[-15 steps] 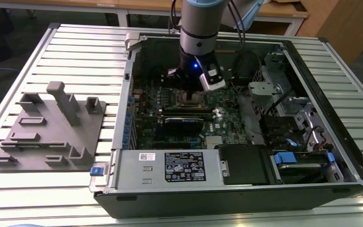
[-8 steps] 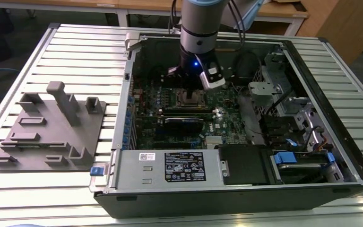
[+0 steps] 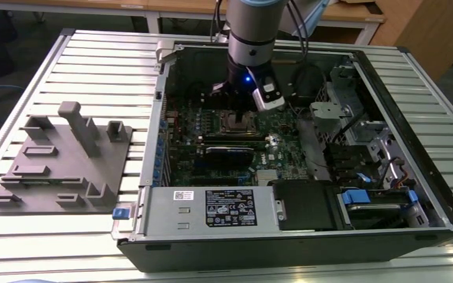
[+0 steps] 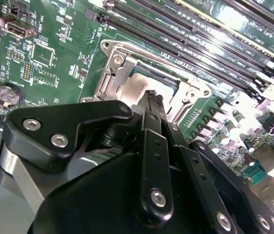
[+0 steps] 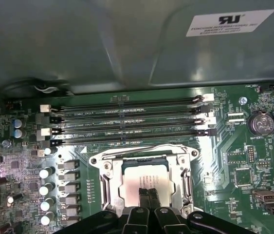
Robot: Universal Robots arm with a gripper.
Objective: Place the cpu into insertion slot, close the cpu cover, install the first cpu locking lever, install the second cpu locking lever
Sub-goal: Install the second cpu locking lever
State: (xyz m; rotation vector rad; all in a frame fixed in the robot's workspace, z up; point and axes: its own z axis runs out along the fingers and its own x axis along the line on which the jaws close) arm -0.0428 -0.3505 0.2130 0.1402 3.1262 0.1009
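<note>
Down inside the open computer case [image 3: 439,194], beside the grey fixture plate [image 3: 57,171] at the exterior view's left, I hang over the green circuit board [image 5: 20,161]. My gripper [image 5: 148,192] has its jaws drawn narrow, fingertips together on the cpu [image 5: 144,180], which lies flat in the insertion slot [image 5: 108,187]. The cpu cover [image 5: 145,152] frames it. Long black memory slots [image 5: 127,124] run just beside the socket.

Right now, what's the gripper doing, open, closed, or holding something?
Gripper: closed, fingertips together, pressing on or just above the cpu seated in the insertion slot; holding nothing visible.
</note>
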